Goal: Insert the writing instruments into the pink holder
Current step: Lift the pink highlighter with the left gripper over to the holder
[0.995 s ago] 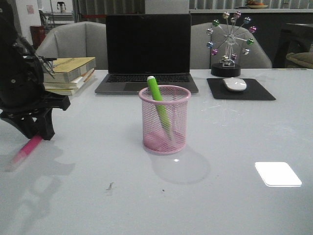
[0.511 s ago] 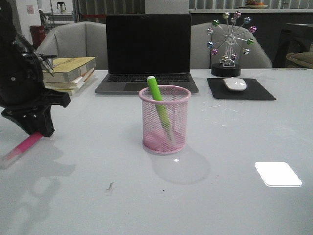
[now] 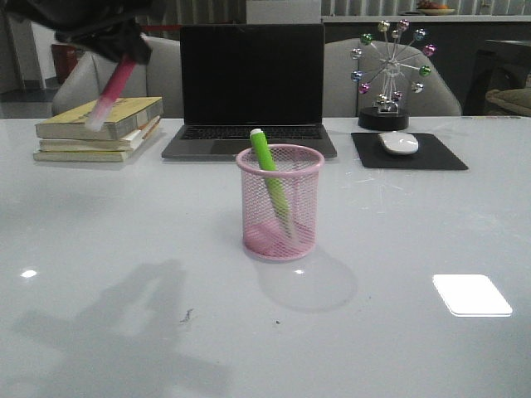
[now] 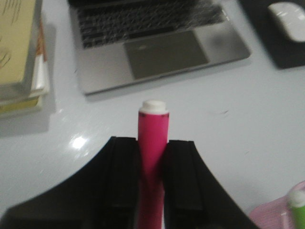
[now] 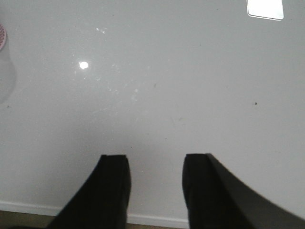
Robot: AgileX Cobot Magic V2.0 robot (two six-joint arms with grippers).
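The pink mesh holder [image 3: 280, 203] stands at the table's middle with the green highlighter [image 3: 268, 170] leaning inside it, its end above the rim. High at the far left, my left gripper [image 3: 124, 51] is shut on the hot pink highlighter [image 3: 114, 87], which hangs tilted with its clear cap pointing down-left over the books. In the left wrist view the pink highlighter [image 4: 153, 143] sticks out between the black fingers [image 4: 121, 181], and the holder's rim [image 4: 279, 217] with the green highlighter [image 4: 298, 210] shows at the corner. My right gripper [image 5: 155, 160] is open over bare table near its front edge.
A stack of books [image 3: 99, 128] lies at the back left, a dark laptop [image 3: 251, 91] behind the holder, and a mouse [image 3: 398, 142] on a black pad [image 3: 406, 152] at the back right. A metal ball sculpture [image 3: 387, 75] stands behind the pad.
My left gripper has lifted the pink highlighter from low near the table at the left up high above the books. The holder and green highlighter have not moved.
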